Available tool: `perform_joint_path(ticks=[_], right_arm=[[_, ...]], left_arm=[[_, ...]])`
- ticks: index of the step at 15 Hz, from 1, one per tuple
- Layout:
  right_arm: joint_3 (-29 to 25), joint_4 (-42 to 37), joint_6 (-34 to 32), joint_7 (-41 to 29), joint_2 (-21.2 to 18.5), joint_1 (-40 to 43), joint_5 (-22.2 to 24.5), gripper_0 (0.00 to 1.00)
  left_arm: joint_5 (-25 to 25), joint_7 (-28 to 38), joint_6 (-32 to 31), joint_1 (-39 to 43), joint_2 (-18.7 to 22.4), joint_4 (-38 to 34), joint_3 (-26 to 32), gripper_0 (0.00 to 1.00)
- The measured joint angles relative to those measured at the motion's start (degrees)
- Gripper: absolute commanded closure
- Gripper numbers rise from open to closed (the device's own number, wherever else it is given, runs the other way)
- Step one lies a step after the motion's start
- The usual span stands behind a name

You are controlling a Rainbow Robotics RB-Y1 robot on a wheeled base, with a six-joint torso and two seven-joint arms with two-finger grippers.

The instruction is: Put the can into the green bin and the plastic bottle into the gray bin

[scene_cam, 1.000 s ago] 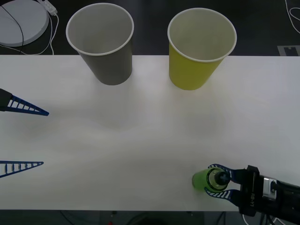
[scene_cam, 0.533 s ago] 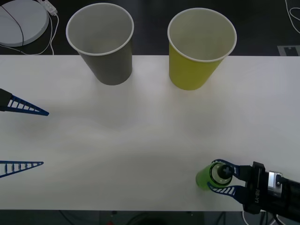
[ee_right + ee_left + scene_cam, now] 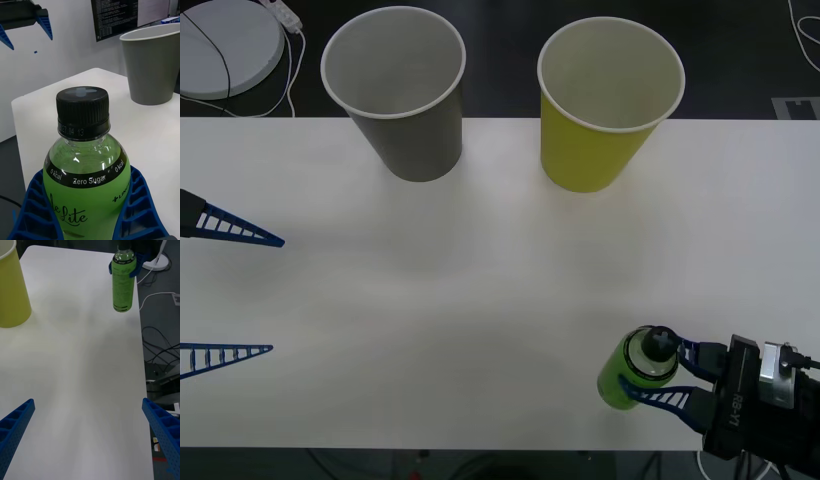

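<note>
- You have one small clear plastic bottle (image 3: 636, 368) of green drink with a black screw cap and green label, held in the air above the near right corner of the white counter (image 3: 480, 290).
- You have two large tapered paper-cup-shaped bins with white rims at the far edge: one gray bin (image 3: 398, 92) to the left, one yellow-green bin (image 3: 605, 102) to the right, standing apart.
- Your right tool (image 3: 677, 374) reaches in low from the near right corner, its blue ribbed fingers (image 3: 139, 210) clamped on either side of the bottle just below the shoulder.
- Your left tool (image 3: 230, 292) sits at the left edge of the counter, its two blue fingers (image 3: 15, 423) spread wide and holding nothing, well apart from the bottle and bins.
- From the left wrist you see the bottle's base (image 3: 122, 307) at the counter's edge; it does not touch the surface.
</note>
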Motion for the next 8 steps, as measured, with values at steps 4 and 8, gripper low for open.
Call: perform_joint_path(ticks=[4,8], right_arm=[[-5.31,-8.32,5.65,-10.5,-0.15,4.81,4.44,1.0],[-8.75,-17.44,14.75,-18.98,-0.31,9.06,8.8,1.0]], left_arm=[[0.0,0.0,0.0,0.0,0.0,0.0,0.0,0.0],[0.0,0.0,0.0,0.0,0.0,0.0,0.0,0.0]])
